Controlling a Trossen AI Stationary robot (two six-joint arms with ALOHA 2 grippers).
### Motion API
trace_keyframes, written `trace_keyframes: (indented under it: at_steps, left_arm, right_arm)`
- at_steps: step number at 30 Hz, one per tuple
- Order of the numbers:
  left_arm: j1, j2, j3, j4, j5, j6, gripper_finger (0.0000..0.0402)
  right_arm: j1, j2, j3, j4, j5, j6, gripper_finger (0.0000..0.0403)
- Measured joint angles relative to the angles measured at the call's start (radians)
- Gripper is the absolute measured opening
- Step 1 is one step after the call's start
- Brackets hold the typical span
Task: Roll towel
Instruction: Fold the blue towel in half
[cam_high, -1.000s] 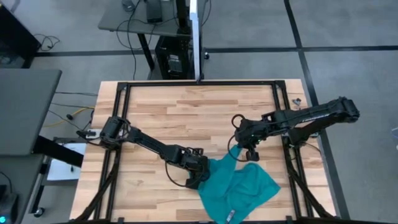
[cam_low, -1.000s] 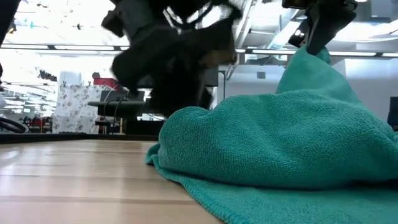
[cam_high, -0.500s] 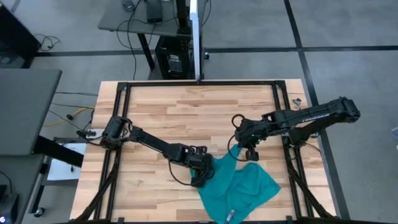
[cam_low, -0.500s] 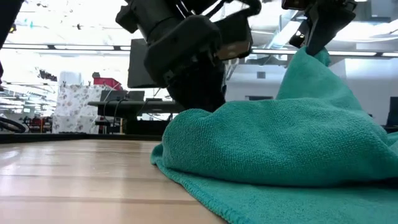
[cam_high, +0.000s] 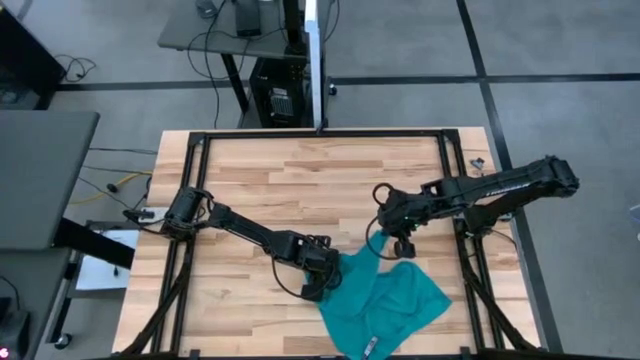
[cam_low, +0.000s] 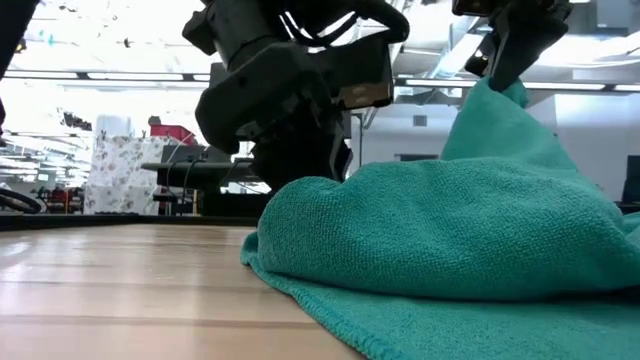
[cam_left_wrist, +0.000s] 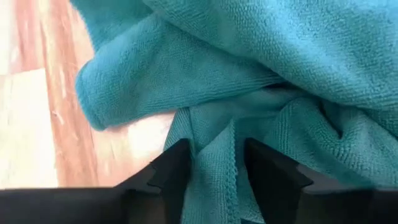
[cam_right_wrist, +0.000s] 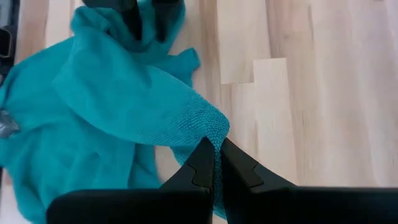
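Note:
The teal towel (cam_high: 385, 300) lies crumpled at the table's near right, its small pale tag (cam_high: 372, 347) at the near edge. My left gripper (cam_high: 321, 282) is low at the towel's left edge, closing on a bunch of it (cam_left_wrist: 214, 168). My right gripper (cam_high: 384, 238) is above the towel's far side, shut on a raised part of it (cam_right_wrist: 216, 163). In the low view the towel (cam_low: 450, 230) rises to a peak at the right gripper (cam_low: 505, 70). My left gripper is closing on a bunched fold with a hemmed edge (cam_left_wrist: 219, 149) at the towel's left side between its two fingers (cam_left_wrist: 174, 165). It comes slanting down from the table's left. That part of the towel rests on the table. My right gripper pinches a folded edge of the towel (cam_right_wrist: 213, 132) between its two fingers, pointing down from above. The held part is lifted clear. The cloth slopes down from it like a tent, fairly taut, to the rest lying on the table.
Bare wooden table (cam_high: 300, 180) stretches across the far half and the left side. The black frame rails (cam_high: 320, 137) run along the table's edges. The towel's near end reaches close to the near edge.
My left gripper has shifted a little toward the table's right at the towel's left edge, and the fold there has moved slightly with it. The raised peak of the towel stays in place.

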Motion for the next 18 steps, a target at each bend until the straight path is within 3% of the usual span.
trace_keyframes:
  at_steps: [8, 14, 18]
  left_arm:
    - [0.003, -0.005, 0.001, 0.003, -0.001, -0.029, 0.001]
    - [0.005, -0.095, 0.001, -0.076, -0.032, -0.097, 0.0002]
    - [0.004, -0.225, 0.001, -0.156, -0.147, -0.194, 0.0001]
  right_arm:
    - [0.0, 0.0, 0.0, -0.015, 0.001, -0.007, 0.0]
    - [0.009, -0.001, 0.0, -0.11, 0.002, 0.005, 0.0]
    - [0.02, -0.002, 0.0, -0.141, 0.002, 0.027, 0.0]
